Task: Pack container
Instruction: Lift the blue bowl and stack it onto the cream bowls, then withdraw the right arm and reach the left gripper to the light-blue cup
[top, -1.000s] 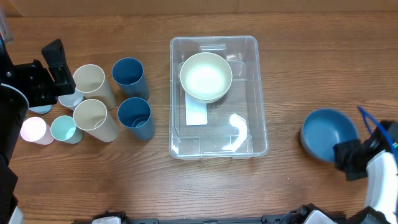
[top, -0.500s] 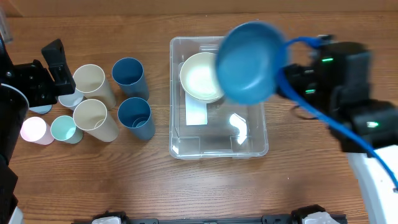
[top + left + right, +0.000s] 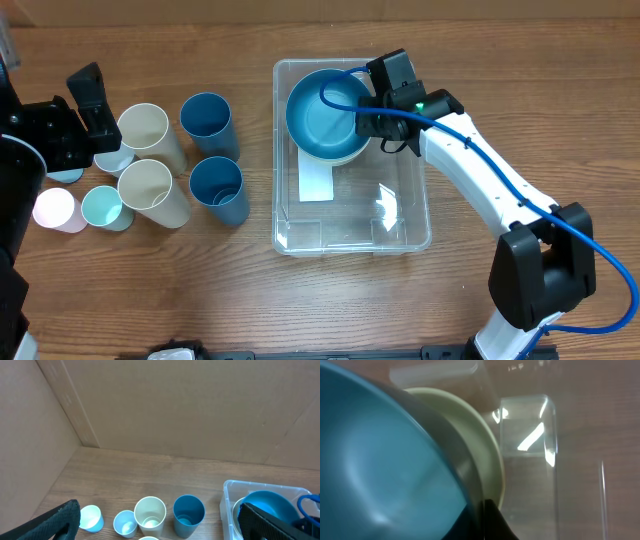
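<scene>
R gripper (image 3: 372, 108) is letting go of the 3 o'clock rim of the blue round plastic bowl (image 3: 320, 118), nesting it into the cream round bowl (image 3: 338, 158) to save room. Both are sitting at the 12 o'clock end of the clear rectangular plastic container (image 3: 350, 215), at table centre. L gripper (image 3: 92, 105), fingers wide apart, is waiting at 9 o'clock by the cups (image 3: 150, 150).

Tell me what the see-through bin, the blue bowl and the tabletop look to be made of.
The container looks like clear, glossy plastic: the table shows through it and its walls catch bright glints. The blue bowl seems smooth, satin plastic, evenly coloured with soft highlights; ceramic is possible. The table shows brown wood grain; solid or laminate, I cannot tell.
</scene>
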`<state>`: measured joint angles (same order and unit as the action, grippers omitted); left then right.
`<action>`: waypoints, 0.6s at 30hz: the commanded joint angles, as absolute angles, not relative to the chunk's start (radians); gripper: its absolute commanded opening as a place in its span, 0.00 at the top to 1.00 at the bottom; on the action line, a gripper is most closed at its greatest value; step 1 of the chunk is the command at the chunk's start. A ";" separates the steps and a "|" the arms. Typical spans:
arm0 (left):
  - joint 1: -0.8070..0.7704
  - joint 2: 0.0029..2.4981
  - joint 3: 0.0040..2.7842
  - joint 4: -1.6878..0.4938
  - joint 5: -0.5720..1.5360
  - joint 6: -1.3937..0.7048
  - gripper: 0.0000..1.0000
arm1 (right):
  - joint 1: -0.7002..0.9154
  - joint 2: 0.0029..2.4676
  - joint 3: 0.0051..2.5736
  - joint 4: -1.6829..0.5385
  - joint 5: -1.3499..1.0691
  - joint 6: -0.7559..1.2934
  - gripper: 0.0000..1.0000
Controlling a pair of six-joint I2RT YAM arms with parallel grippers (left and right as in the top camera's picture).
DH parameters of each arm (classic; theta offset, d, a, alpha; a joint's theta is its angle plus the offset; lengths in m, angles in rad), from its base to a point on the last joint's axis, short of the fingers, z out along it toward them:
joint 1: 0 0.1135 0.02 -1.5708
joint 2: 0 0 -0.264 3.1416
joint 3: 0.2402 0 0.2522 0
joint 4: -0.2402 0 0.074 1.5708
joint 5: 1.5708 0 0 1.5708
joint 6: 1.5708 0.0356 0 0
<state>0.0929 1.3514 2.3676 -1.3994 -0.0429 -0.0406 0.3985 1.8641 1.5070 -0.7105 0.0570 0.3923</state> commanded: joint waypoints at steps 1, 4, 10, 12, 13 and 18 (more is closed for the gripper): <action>0.091 1.355 2.376 -1.396 -0.056 -0.014 0.00 | 0.385 1.838 1.541 -0.704 0.023 0.319 0.69; 0.091 1.355 2.376 -1.396 -0.056 -0.014 0.00 | 0.384 1.776 1.611 -0.789 0.007 0.312 0.45; 0.091 1.355 2.376 -1.396 -0.055 -0.014 0.00 | 0.327 1.561 1.767 -0.978 0.043 0.375 0.23; 0.091 1.355 2.376 -1.396 -0.056 -0.014 0.00 | 0.269 1.496 1.794 -1.032 0.044 0.379 0.18; 0.091 1.355 2.376 -1.396 -0.055 -0.014 0.00 | 0.217 1.456 1.798 -1.060 0.044 0.397 0.16; 0.091 1.355 2.376 -1.396 -0.056 -0.014 0.00 | -0.127 1.346 1.798 -1.164 0.039 0.419 0.10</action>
<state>0.0929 1.3514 2.3676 -1.3994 -0.0429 -0.0406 0.0166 1.3540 1.7962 -1.1290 0.0307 0.3977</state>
